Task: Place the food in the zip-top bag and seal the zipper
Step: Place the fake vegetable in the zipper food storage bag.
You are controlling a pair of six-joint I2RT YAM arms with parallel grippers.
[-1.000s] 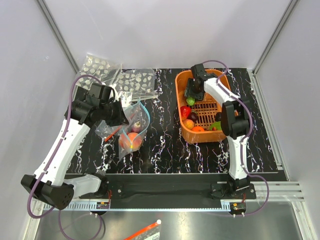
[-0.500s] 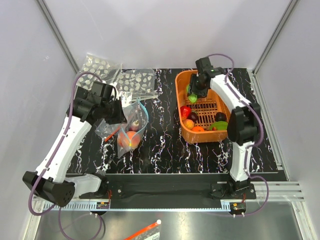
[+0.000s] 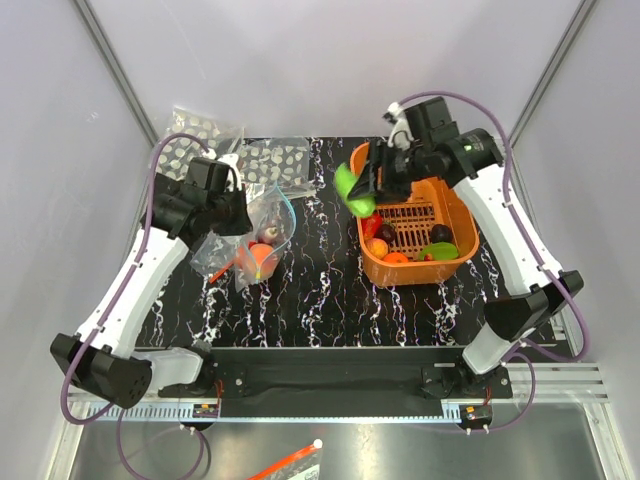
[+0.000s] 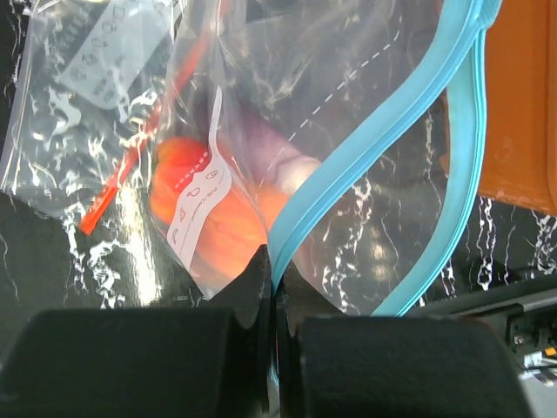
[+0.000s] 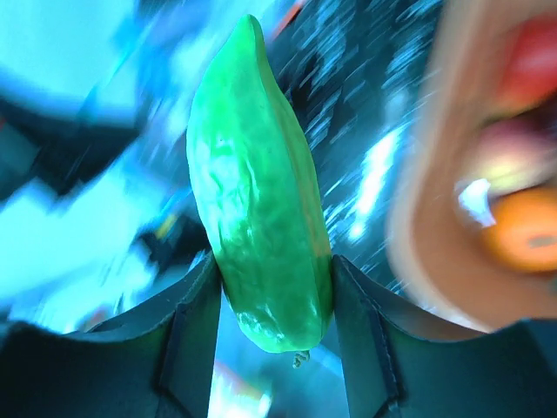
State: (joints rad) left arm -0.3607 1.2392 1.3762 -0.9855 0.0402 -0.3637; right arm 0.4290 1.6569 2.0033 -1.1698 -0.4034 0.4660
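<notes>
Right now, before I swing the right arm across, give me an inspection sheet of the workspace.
Surface: black marbled table, no spills seen.
Job's things: zip-top bag held up, mouth open, with a peach-orange toy fruit and a purple toy piece inside; green toy vegetable in the air beside the orange basket; more toy food in the basket.
Clutter: dotted clear packets; red-strip bag beneath the zip-top bag.
Grippers: left gripper shut on the teal zipper; right gripper shut on the green toy vegetable.
Cables: purple cables loop along both arms, no snag seen.
Surroundings: white walls, metal frame.
</notes>
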